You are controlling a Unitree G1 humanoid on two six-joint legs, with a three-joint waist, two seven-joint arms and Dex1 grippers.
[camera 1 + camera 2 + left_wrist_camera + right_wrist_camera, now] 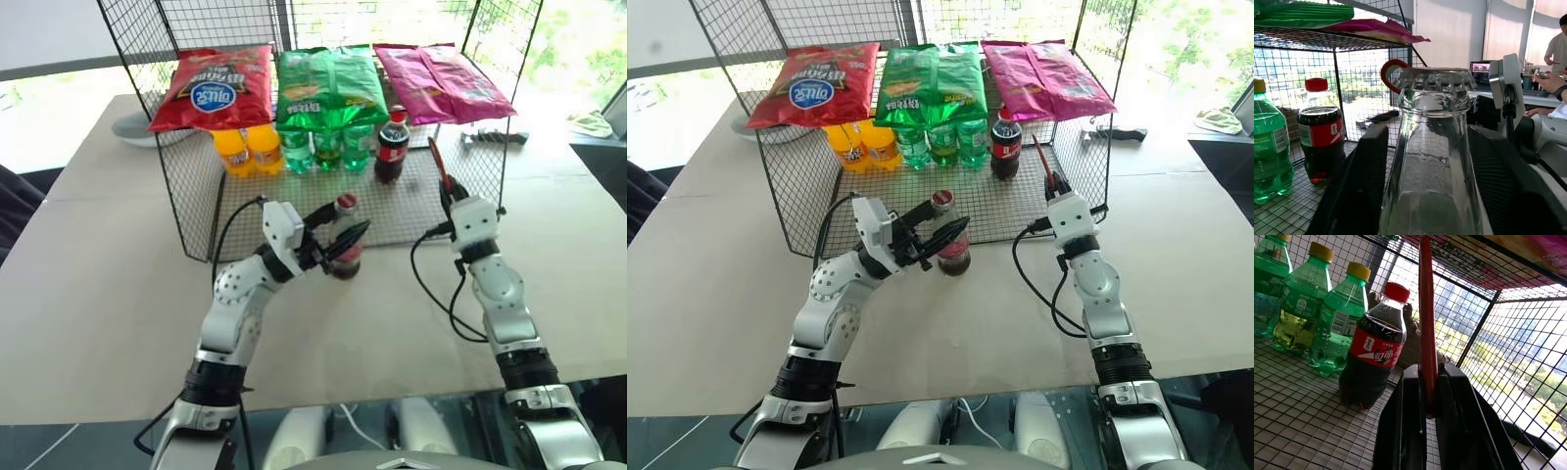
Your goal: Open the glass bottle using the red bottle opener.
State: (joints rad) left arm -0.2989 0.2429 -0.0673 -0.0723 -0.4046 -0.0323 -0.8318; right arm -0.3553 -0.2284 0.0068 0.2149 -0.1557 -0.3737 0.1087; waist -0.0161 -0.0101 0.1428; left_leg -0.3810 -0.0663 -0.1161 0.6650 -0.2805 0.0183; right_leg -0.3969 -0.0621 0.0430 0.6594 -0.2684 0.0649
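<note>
Beige tabletop point(118, 294) carries a wire rack point(186, 211) of snacks and drinks. Before it, our left gripper point(345, 242) straddles the upright glass bottle point(345, 257), jaws spread just beside its neck; we cannot tell if they touch. Our right gripper point(453, 199) pinches the red bottle opener point(438, 164), jaws pressed on it.

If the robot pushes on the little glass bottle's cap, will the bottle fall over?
Probably it could tip: the glass bottle is tall with a narrow neck. Its smooth glass looks slippery. The left end effector sits around it, which should help steady it.
</note>
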